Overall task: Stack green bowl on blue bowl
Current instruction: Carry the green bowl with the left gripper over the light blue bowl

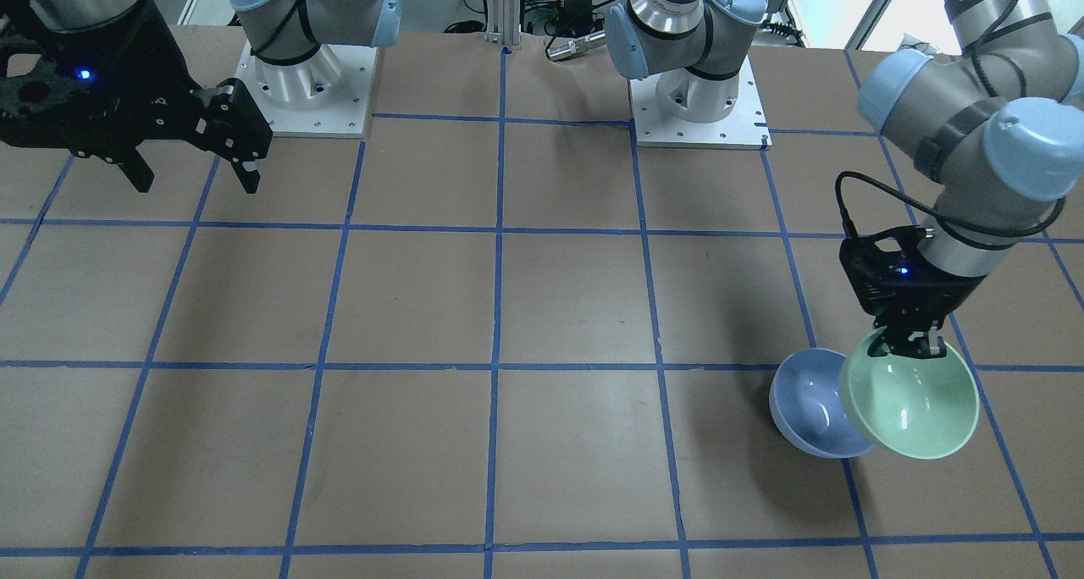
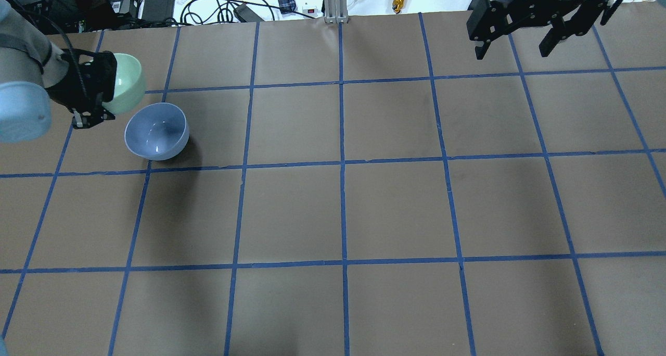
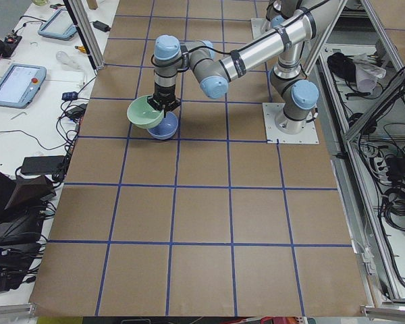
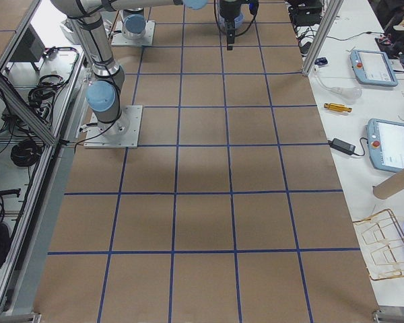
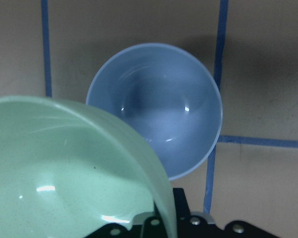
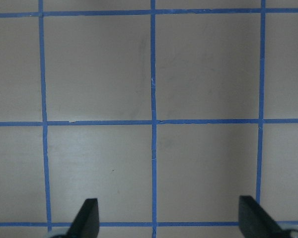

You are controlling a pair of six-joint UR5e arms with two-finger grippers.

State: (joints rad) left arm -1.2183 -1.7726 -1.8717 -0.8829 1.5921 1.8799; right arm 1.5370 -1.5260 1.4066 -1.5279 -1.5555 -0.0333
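Table edge: the brown-paper table [image 1: 576, 308] is marked into squares with blue tape. Both bowls are in the corner region at my left end, on the side away from my bases. Cables and gear lie just past that far edge in the overhead view.

Open room: a wide run of taped squares lies between the bowls and my right gripper, which is well apart at the other end of the table.

Left gripper [image 1: 910, 346]: clamped on the rim of the green bowl [image 1: 910, 397], on the side of the rim nearest my arm. It touches nothing else that I can see.

Green bowl: held up off the paper and tilted, its hollow turned towards the front-facing camera. In my left wrist view it fills the near corner, with its rim crossing in front of the blue bowl.

Blue bowl [image 1: 809, 405]: upright on the table, mouth up, just beside the green bowl and lower than it, with a tape line running by its edge. I cannot tell whether the two bowls touch.

Right gripper [image 2: 512, 51]: fingers [image 6: 87, 218] spread wide with only paper and tape showing between them. It hangs above the table, gripping nothing.
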